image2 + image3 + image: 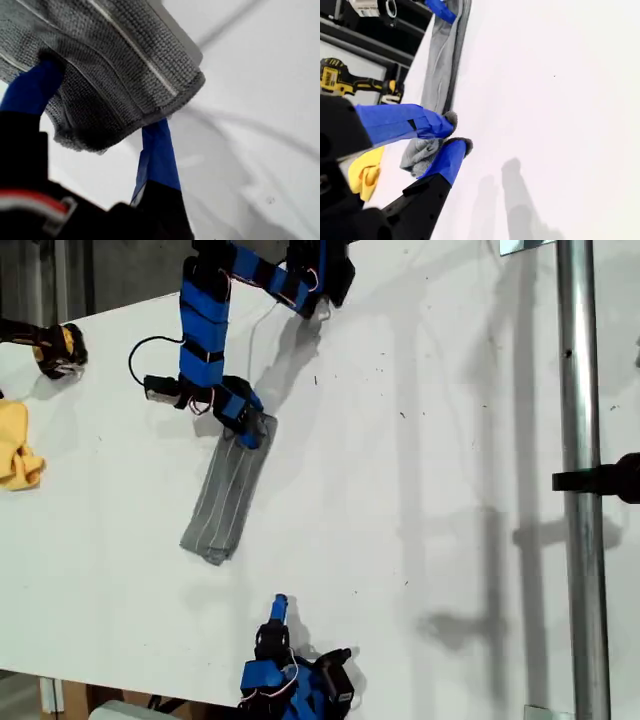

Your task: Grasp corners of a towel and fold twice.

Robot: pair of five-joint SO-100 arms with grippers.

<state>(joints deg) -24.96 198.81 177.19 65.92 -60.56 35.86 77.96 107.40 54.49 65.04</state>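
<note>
Our grey striped towel (228,495), a soft cloth with thin pale parallel lines, lies folded into a long narrow strip on the white table (430,490), running from the middle of the exterior view's upper half down toward its left. Its lower end rests flat on the table and looks a little bunched.

My first gripper (250,426) sits at the strip's upper end. In the first wrist view its blue fingers (159,155) straddle a thick folded edge of the towel (120,70), one on each side, closing around it but not yet holding it.

My second gripper (279,608) is near the exterior view's bottom edge, well apart from the towel's lower end. In the second wrist view its blue fingers (445,160) stand slightly parted with nothing between them, and the towel (440,75) stretches away beyond them.

A crumpled yellow cloth (18,450) lies at the exterior view's left edge, away from the towel.
</note>
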